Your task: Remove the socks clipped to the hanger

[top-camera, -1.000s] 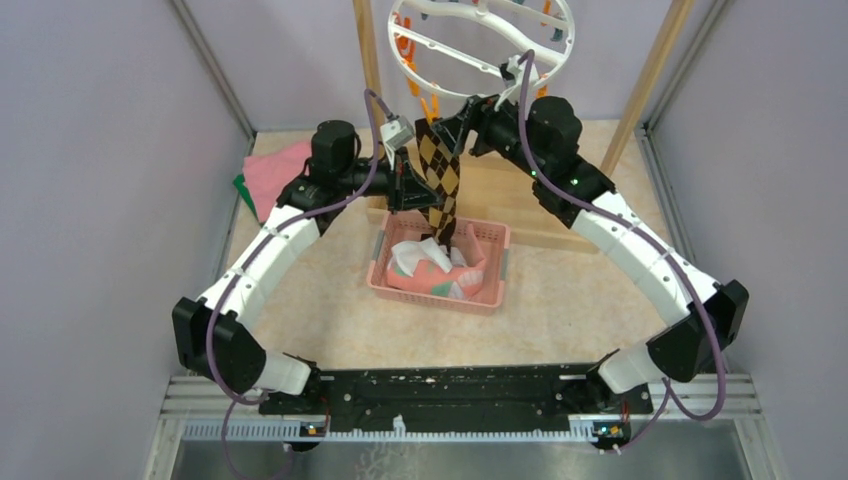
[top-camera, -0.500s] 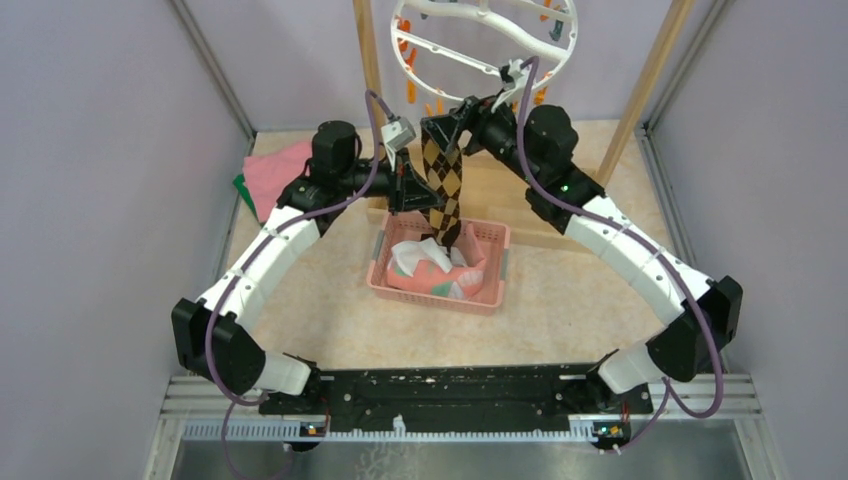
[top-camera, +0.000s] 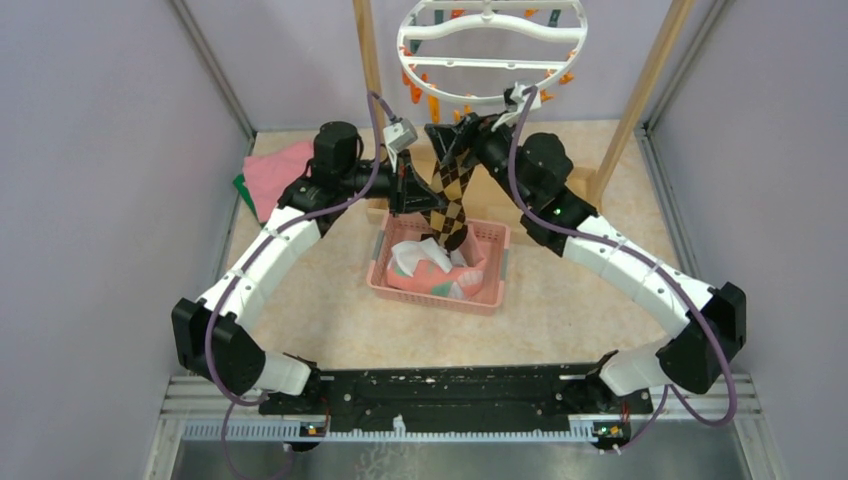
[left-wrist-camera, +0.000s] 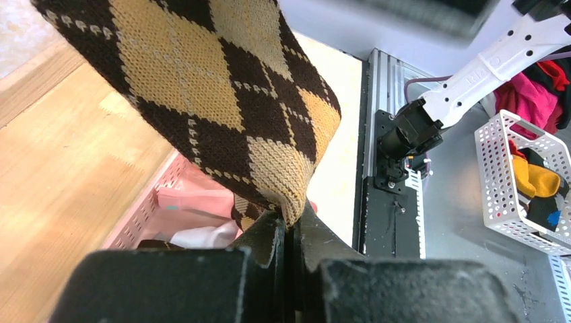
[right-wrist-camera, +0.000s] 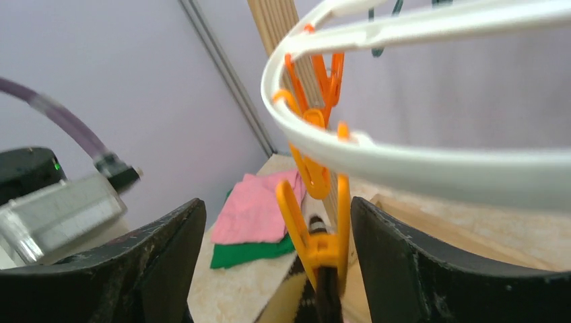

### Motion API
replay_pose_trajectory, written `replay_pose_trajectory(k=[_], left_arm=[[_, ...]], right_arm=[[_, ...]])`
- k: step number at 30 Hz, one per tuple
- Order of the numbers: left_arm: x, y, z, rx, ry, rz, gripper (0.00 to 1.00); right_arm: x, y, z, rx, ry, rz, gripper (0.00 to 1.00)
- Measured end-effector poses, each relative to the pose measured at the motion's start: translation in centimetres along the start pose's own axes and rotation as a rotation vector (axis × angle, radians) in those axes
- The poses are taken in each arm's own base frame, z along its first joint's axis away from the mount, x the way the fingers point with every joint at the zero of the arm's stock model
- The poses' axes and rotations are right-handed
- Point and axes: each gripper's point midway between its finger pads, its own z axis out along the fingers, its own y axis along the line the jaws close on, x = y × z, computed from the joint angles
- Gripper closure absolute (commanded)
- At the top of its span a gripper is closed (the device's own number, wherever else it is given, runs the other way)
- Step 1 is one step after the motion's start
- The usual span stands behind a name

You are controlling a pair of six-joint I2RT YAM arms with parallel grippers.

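A brown-and-tan argyle sock [top-camera: 452, 195] hangs from an orange clip [right-wrist-camera: 316, 245] under the white ring hanger [top-camera: 492, 50]. The sock slants down over the pink basket [top-camera: 495, 268]. My left gripper [top-camera: 408, 192] is shut on the sock's lower edge. The knit [left-wrist-camera: 222, 101] is pinched between its fingertips [left-wrist-camera: 291, 225]. My right gripper [right-wrist-camera: 276, 205] stands open with one finger on each side of the orange clip. That clip still clamps the sock's top. The hanger's rim [right-wrist-camera: 404, 161] crosses just above. Several pink, teal and white socks [top-camera: 432, 268] lie in the basket.
Folded pink and green cloths [top-camera: 275, 170] lie at the back left. Wooden posts [top-camera: 365, 50] [top-camera: 645, 85] flank the hanger, on a wooden base [top-camera: 520, 195]. More orange clips [top-camera: 425, 100] dangle from the ring. A white basket of clothes [left-wrist-camera: 518, 182] sits beyond the table's near edge.
The right gripper has opened wider around the clip. The hanger has swung back towards level, and the sock's top has shifted right, so the sock now slants.
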Motion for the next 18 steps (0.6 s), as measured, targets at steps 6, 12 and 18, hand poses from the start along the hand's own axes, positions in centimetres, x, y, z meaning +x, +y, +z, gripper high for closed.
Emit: replay_pose_trajectory(k=[6,12,18], left_arm=[[0.0,-0.2,0.1,0.006,0.002,0.000,1.00],[0.1,-0.4,0.3,0.012,0.004,0.001,1.00],[0.1,-0.5,0.2,0.012,0.006,0.000,1.00]], right_arm=[[-3.4,0.7,1.2,-0.001,-0.087,-0.022,0.47],[-2.8,0.2,1.9,0.015,-0.088,-0.038,0.66],[-3.0,0.0,2.0,0.027,-0.098,-0.048,0.98]])
